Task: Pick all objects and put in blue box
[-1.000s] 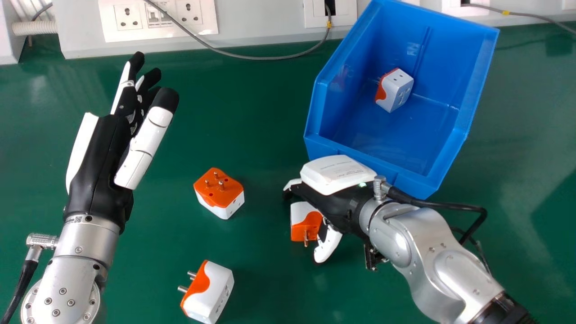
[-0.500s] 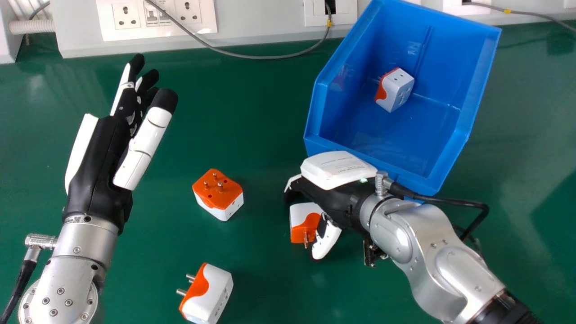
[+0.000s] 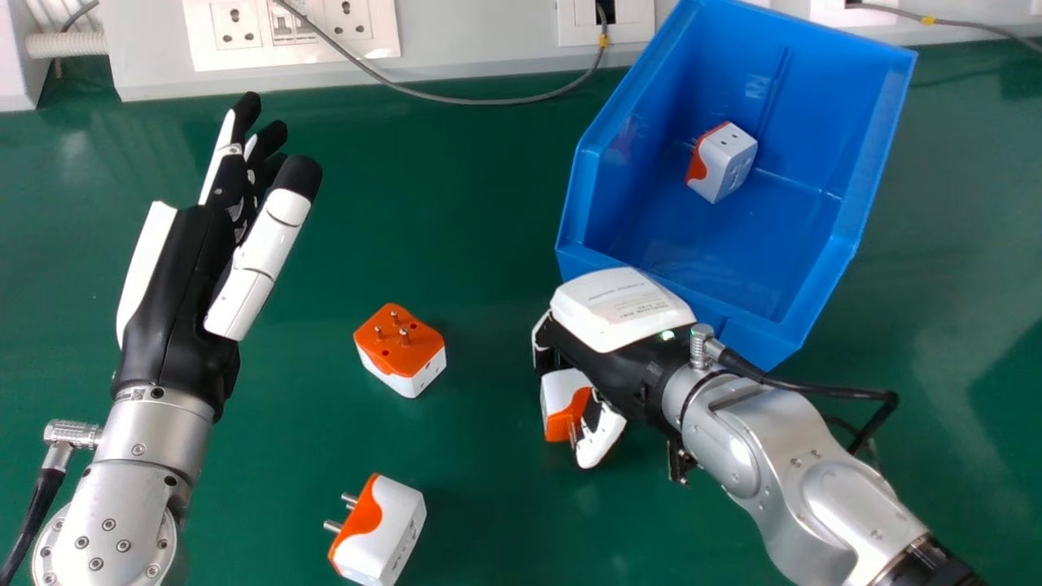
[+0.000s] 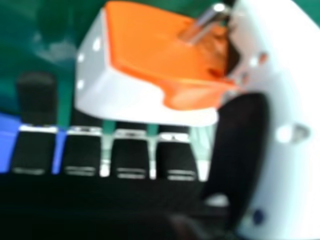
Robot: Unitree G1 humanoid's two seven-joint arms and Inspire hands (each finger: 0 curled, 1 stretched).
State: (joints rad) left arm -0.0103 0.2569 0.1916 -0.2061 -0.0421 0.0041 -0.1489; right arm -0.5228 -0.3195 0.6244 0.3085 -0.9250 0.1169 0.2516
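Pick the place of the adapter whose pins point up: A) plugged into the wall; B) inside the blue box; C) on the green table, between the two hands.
C: the adapter sits on the green table between the left hand and right hand, pins upward.

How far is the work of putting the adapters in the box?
One adapter is already in the blue box. The right hand has its thumb and fingers around a second adapter. Two are left on the green table: a pins-up adapter and a sideways adapter.
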